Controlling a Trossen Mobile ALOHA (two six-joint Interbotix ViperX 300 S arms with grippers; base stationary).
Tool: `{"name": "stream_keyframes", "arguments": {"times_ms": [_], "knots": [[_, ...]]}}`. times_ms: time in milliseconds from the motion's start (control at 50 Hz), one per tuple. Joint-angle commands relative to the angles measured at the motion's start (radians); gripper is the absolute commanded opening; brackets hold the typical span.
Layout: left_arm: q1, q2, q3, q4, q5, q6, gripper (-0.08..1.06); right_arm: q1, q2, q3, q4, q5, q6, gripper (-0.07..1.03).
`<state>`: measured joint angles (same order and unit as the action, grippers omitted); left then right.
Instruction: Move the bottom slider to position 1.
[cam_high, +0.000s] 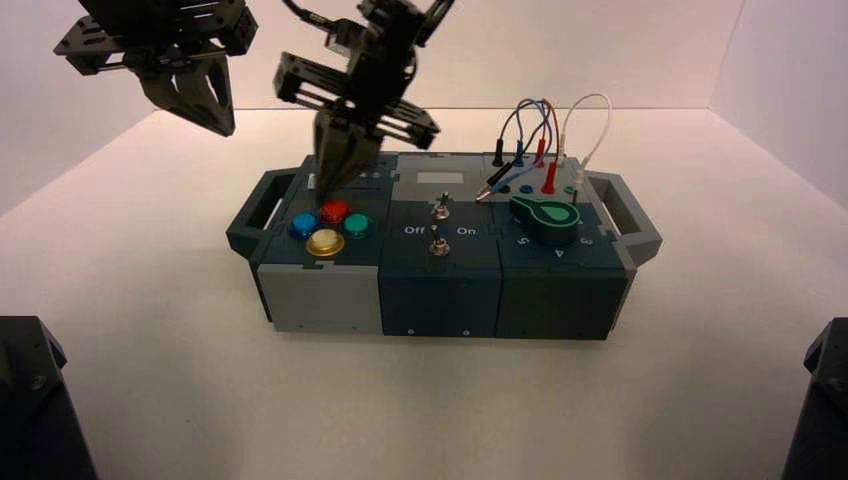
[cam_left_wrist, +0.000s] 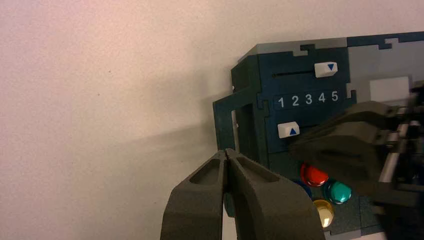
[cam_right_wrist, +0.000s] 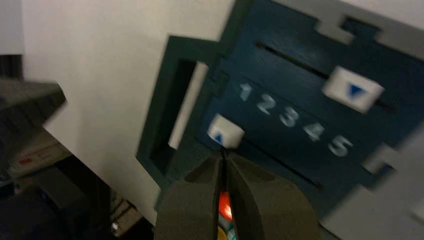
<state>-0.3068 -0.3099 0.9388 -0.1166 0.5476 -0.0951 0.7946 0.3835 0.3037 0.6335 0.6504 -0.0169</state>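
The bottom slider (cam_right_wrist: 225, 131), a small white knob with a blue arrow, stands in its dark slot right by the printed numeral 1 (cam_right_wrist: 245, 91), the end of the 1-5 row. My right gripper (cam_right_wrist: 223, 156) is shut, its tips touching the knob's near side with nothing held between them. From the left wrist, the same knob (cam_left_wrist: 288, 130) sits beneath the 1 (cam_left_wrist: 281, 102). In the high view my right gripper (cam_high: 338, 185) covers the slider at the box's back left. My left gripper (cam_left_wrist: 227, 152) is shut and hangs idle beyond the box's left handle (cam_high: 190, 95).
The other slider (cam_left_wrist: 325, 69) stands near the 5 end. Red (cam_high: 334, 210), blue (cam_high: 302, 224), yellow (cam_high: 325, 242) and teal (cam_high: 358, 224) buttons lie just in front of the sliders. Two toggle switches (cam_high: 438, 228), a green dial (cam_high: 546, 218) and looped wires (cam_high: 545, 125) fill the rest of the box (cam_high: 440, 290).
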Motion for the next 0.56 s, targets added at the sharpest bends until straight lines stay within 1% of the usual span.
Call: {"name": "stream_keyframes", "arguments": {"times_ms": [20,100,220,360,500,560], "knots": [[-0.002,-0.006,-0.011,0.002,-0.005,-0.002,-0.03,0.003,-0.1,0.021,-0.021,0.0,-0.003,-0.02],[-0.002,-0.006,-0.012,0.003,-0.006,-0.002,-0.03,0.003,-0.135,0.048,-0.044,0.003,-0.003,-0.02],[-0.002,-0.008,-0.011,0.006,-0.006,-0.002,-0.03,0.003,-0.189,0.087,-0.095,0.015,-0.005,-0.02],[-0.002,-0.005,-0.003,0.008,-0.028,-0.002,-0.03,0.003,-0.209,0.121,-0.14,0.011,-0.009,-0.02],[-0.002,-0.006,-0.003,0.008,-0.034,-0.002,-0.03,0.003,-0.219,0.143,-0.152,0.003,-0.011,-0.02],[-0.002,-0.008,-0.003,0.008,-0.035,-0.002,-0.03,0.005,-0.227,0.147,-0.155,0.003,-0.017,-0.02]]}}
